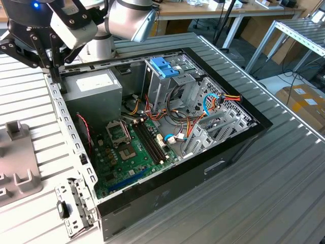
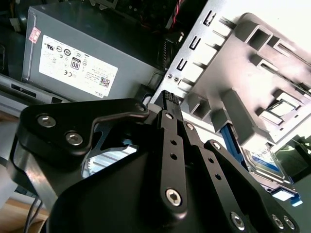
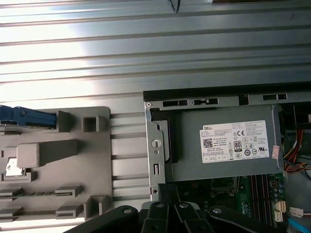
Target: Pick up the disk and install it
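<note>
Arm (image 1: 127, 18) pointing down, end effector (image 2: 168, 98) closed, empty, above case rim (image 1: 65, 119), disk (image 2: 262, 162) nearby

power supply (image 3: 218, 145): white label (image 3: 234, 141) on its broad face, with rows of fine print, a barcode square and round marks. small red sticker (image 2: 35, 34) at one corner. disk (image 2: 265, 162): pale label, print too small to tell.

You have a ribbed metal table (image 1: 274, 203), and directly on it stands the open computer case (image 1: 167, 190), while the grey moulded holder (image 1: 20, 173) lies flat near the case at the exterior view's left, with a strip of bare table between these two.
</note>
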`<state>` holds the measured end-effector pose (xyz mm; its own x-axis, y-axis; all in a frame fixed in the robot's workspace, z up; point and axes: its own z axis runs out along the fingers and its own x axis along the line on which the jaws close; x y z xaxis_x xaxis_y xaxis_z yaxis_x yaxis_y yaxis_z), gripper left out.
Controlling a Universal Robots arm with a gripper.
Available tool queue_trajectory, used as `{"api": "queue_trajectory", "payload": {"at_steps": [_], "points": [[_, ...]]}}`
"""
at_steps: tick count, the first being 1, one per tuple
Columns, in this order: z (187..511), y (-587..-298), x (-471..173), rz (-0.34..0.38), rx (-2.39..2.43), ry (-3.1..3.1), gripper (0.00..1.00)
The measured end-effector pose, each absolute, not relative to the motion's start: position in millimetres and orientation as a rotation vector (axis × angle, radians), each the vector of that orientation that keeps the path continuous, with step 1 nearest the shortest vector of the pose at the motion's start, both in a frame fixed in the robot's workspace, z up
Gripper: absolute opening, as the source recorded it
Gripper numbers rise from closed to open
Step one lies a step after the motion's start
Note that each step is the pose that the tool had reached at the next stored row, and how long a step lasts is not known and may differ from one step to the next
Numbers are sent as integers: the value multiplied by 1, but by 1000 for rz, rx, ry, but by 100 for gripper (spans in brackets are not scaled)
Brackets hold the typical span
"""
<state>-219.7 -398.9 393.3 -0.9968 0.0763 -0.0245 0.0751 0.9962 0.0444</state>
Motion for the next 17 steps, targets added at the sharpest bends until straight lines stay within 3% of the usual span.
{"api": "queue_trajectory", "payload": {"at_steps": [17], "points": [[393,-399,-233,68,118,3113,11]]}}
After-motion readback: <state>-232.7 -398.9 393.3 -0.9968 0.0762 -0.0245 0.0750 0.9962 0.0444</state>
